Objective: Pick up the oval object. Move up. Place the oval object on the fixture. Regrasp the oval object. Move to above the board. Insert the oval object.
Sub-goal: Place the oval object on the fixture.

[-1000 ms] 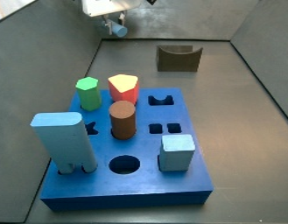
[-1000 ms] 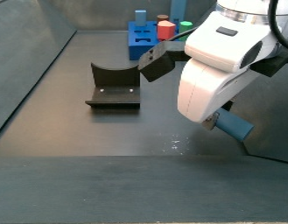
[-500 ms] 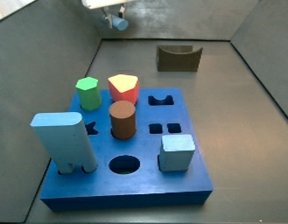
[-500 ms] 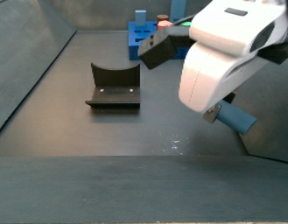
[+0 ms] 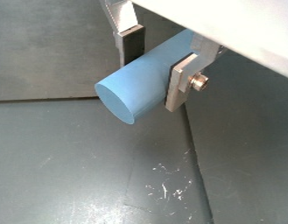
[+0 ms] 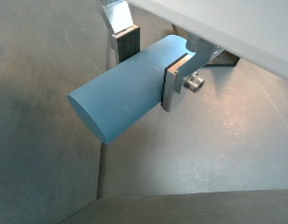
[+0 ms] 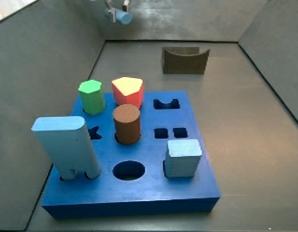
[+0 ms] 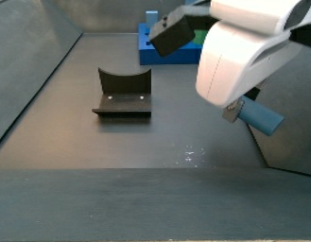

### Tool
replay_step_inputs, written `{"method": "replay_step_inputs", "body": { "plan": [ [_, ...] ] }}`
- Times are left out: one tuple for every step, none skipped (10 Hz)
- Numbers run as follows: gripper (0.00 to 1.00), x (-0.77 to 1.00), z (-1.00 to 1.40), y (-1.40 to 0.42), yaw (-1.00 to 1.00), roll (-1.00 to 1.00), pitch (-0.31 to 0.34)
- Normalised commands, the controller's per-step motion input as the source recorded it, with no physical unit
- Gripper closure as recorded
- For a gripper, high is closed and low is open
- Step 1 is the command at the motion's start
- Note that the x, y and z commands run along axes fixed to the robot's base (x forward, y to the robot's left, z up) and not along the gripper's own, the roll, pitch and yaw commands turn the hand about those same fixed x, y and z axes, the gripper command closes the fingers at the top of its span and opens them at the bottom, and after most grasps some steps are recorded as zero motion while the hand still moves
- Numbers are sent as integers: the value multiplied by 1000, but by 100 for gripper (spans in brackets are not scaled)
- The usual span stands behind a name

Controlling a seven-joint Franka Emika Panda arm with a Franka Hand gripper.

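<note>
My gripper [image 5: 157, 56] is shut on the oval object [image 5: 144, 81], a light blue oval-ended peg, and holds it well above the grey floor; both wrist views show it between the silver fingers [image 6: 179, 80]. In a side view the peg [image 8: 260, 117] sticks out below the white gripper body [image 8: 246, 52], to the right of the fixture [image 8: 122, 94]. In a side view the gripper [image 7: 120, 15] is at the top edge, far behind the blue board [image 7: 133, 163]. The fixture [image 7: 185, 59] stands empty at the back.
The board carries a green peg [image 7: 91, 96], a red-and-yellow peg [image 7: 128, 91], a brown cylinder [image 7: 126, 123], a tall light blue block [image 7: 64, 145] and a small blue-grey cube [image 7: 181, 157]. A round hole [image 7: 129, 169] is open at its front. Grey walls enclose the floor.
The gripper has risen with the oval object in it, moving up toward the top edge in a side view. Nothing on the board or fixture has moved.
</note>
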Motion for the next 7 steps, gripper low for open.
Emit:
{"method": "replay_step_inputs", "body": {
  "plan": [
    [100,-38,1000,-17,25,117,125],
    [100,-39,1000,-15,27,122,123],
    [100,-37,1000,-20,30,125,119],
    [100,-42,1000,-19,29,121,119],
    [100,-38,918,-14,32,123,117],
    [100,-35,867,-15,34,123,116],
    [100,-33,760,-11,33,122,119]
  ]
}}
